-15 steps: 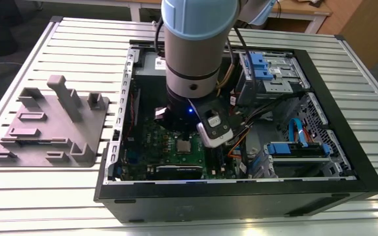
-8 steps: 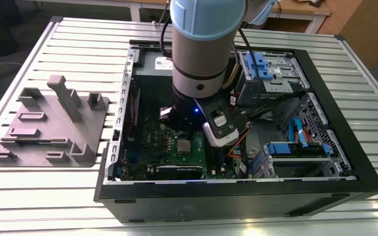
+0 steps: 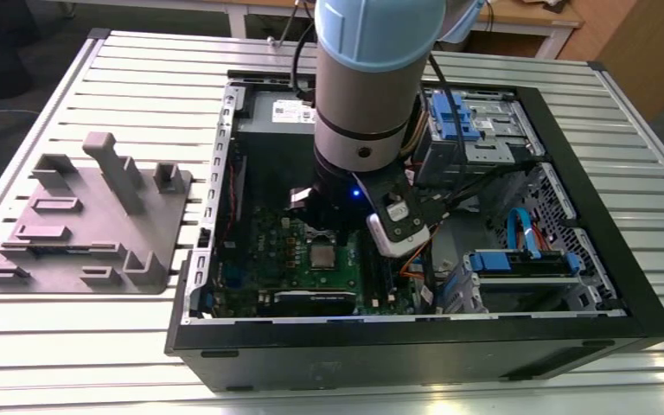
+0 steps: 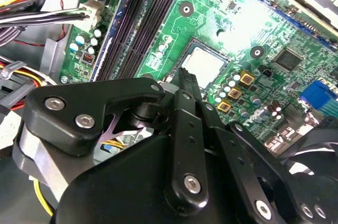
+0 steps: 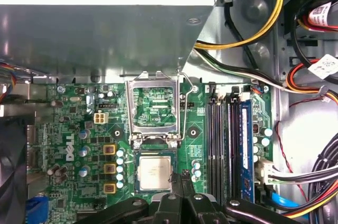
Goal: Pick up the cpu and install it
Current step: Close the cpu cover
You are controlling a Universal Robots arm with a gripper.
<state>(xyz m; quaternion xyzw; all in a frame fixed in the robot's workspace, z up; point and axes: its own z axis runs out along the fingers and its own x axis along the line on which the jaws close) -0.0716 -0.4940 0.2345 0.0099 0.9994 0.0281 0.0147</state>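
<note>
slatted metal table, wooden desk behind

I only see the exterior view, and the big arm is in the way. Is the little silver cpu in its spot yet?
Observer: Yes. In the first wrist view the cpu lies flat in its socket on the green motherboard.
Operator: Is the metal lid shut over it?
Observer: No, the socket frame stands open beside it.
Operator: Is the hand holding anything?
Observer: No. The hand is shut and empty, with its tip just by the cpu's edge.
</note>
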